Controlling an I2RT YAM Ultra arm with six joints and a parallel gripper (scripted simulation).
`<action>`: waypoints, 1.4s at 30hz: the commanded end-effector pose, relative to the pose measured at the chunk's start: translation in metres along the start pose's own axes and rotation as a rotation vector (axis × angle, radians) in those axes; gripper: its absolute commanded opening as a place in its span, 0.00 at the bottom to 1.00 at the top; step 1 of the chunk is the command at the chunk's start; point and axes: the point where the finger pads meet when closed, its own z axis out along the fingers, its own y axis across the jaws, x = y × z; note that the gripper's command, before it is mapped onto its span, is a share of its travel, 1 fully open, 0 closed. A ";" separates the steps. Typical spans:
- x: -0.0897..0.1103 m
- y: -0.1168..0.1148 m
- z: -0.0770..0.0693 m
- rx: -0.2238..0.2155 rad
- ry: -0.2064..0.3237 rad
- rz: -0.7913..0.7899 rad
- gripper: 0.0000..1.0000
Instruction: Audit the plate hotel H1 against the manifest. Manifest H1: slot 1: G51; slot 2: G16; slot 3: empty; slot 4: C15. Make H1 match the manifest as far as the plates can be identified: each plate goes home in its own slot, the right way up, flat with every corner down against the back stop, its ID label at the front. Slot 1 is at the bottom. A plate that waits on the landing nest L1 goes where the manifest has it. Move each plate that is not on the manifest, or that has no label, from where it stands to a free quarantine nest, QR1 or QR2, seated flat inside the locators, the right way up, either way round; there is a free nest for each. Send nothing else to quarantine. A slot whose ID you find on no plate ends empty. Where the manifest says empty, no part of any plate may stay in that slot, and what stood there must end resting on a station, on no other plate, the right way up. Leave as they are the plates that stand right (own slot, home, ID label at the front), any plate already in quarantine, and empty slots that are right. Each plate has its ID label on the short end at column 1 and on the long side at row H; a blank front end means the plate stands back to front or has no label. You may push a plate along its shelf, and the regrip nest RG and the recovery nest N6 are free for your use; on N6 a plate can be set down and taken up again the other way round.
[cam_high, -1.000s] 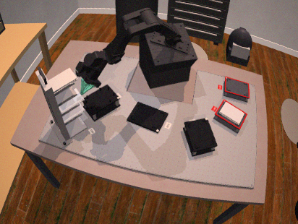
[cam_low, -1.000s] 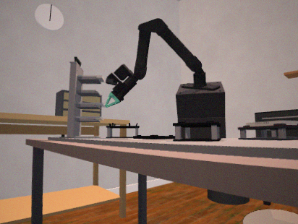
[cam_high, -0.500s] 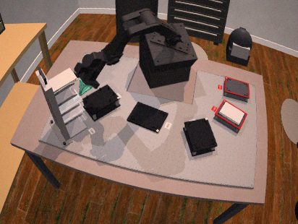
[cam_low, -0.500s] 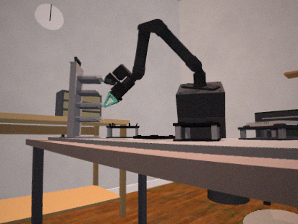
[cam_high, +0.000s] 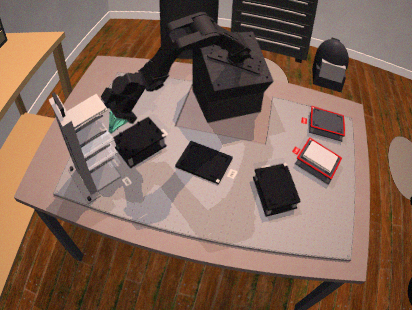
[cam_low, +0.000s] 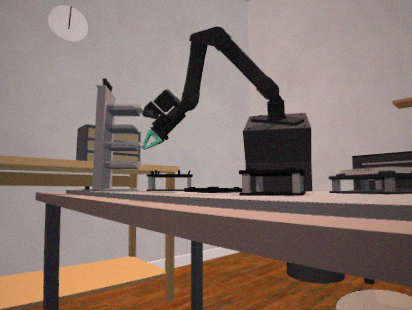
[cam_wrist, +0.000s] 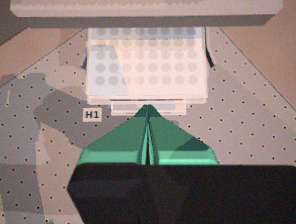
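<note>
The plate hotel H1 (cam_high: 87, 142) stands at the table's left end; it also shows in the side view (cam_low: 117, 140). My gripper (cam_high: 117, 122) (cam_low: 150, 142) has green fingers, is shut and holds nothing. It hangs just in front of the hotel's open side, at about mid height. In the wrist view the fingertips (cam_wrist: 148, 107) point at the front end of a white well plate (cam_wrist: 147, 65) lying on a shelf, under another shelf (cam_wrist: 145, 12). I read no ID on that front end. The H1 tag (cam_wrist: 91, 114) lies on the mat below.
A black nest (cam_high: 140, 141) sits right beside the hotel, under my arm. A flat black pad (cam_high: 204, 161) and another black nest (cam_high: 276, 189) lie mid-table. Two red-edged quarantine nests stand at the right: one dark on top (cam_high: 327, 121), one with a white plate (cam_high: 320, 156). The arm's base block (cam_high: 232, 75) is behind.
</note>
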 end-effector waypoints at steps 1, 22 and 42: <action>-0.017 0.000 -0.001 0.004 -0.043 -0.016 0.00; -0.017 0.000 -0.001 0.004 -0.043 -0.016 0.00; -0.002 0.000 -0.014 0.004 -0.043 -0.016 0.00</action>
